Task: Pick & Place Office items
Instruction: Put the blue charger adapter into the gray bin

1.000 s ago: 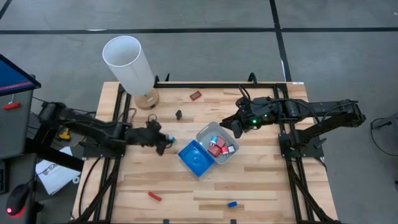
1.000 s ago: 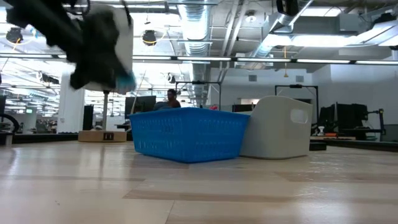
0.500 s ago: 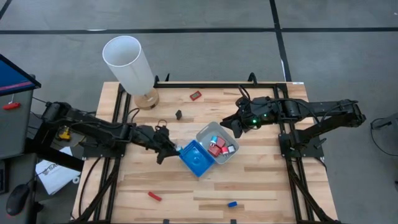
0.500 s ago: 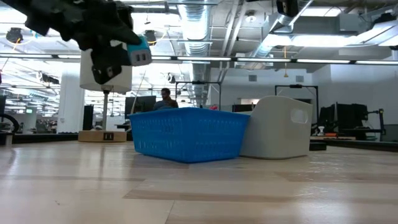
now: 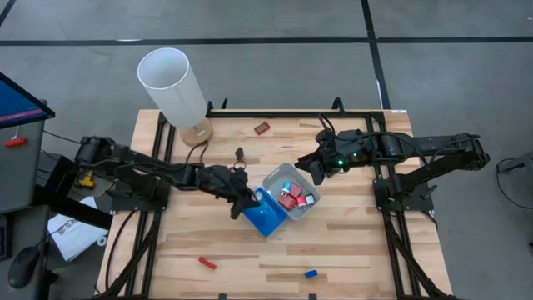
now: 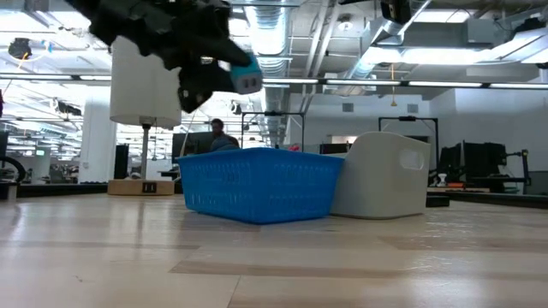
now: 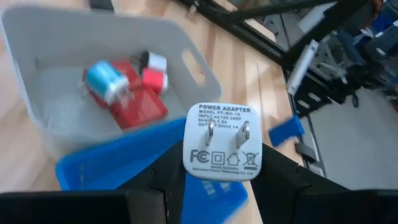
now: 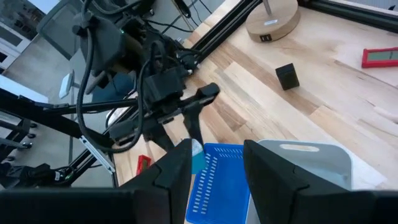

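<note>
Above the blue mesh plastic tray (image 5: 262,214) mid-table, the outstretched left gripper (image 5: 247,198) clasps a white square power adapter (image 7: 224,141); right gripper (image 5: 315,167) hovers, fingers parted.

Blue tray (image 5: 265,217) sits touching grey tray (image 5: 293,193), left of it.

In the left wrist view the white power adapter (image 7: 224,141) between the fingers (image 7: 163,180) hides part of the blue tray (image 7: 118,168), whose lower edge is cut off.
</note>
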`<state>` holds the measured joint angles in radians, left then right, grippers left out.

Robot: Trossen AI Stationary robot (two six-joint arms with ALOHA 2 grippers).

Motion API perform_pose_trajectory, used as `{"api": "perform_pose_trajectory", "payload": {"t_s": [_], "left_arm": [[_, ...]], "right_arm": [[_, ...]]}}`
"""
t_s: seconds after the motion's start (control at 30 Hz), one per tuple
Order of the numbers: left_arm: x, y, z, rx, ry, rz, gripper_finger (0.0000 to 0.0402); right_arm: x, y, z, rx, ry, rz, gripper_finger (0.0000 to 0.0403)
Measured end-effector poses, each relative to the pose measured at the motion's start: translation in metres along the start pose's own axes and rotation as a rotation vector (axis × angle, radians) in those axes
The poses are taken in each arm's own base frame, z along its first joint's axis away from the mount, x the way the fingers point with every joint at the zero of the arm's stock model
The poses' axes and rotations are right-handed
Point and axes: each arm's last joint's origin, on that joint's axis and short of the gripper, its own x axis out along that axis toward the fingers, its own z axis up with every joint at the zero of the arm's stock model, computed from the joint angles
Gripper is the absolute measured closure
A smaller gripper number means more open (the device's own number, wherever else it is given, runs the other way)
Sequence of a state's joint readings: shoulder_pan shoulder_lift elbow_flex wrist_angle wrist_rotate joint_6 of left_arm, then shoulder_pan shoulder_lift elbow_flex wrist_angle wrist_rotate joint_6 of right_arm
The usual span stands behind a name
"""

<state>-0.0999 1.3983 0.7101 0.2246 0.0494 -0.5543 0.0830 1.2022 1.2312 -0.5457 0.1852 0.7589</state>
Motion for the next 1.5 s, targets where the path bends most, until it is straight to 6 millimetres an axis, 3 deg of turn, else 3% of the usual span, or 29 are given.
{"api": "perform_pose_trajectory", "payload": {"t_s": [0.27,0.47,0.77,1.2,1.5], "left_arm": [[0.034,0.024,0.024,0.03,-0.022,0.091,0.0265],[0.045,0.04,0.032,0.027,-0.018,0.129,0.0265],[0.064,0.026,0.04,0.077,-0.001,0.048,0.0265],[0.096,0.022,0.044,0.108,0.016,0.045,0.0265],[0.096,0.022,0.044,0.117,0.018,0.045,0.0265]], "right_arm": [[0.0,0.0,-0.001,-0.012,0.004,0.0,0.0266],[-0.001,0.004,-0.005,-0.024,0.017,0.015,0.0266],[-0.001,0.005,-0.006,-0.027,0.024,0.013,0.0266],[-0.002,0.006,-0.006,-0.04,0.017,0.025,0.0266],[-0.002,0.006,-0.006,-0.045,0.015,0.028,0.0266]]}}
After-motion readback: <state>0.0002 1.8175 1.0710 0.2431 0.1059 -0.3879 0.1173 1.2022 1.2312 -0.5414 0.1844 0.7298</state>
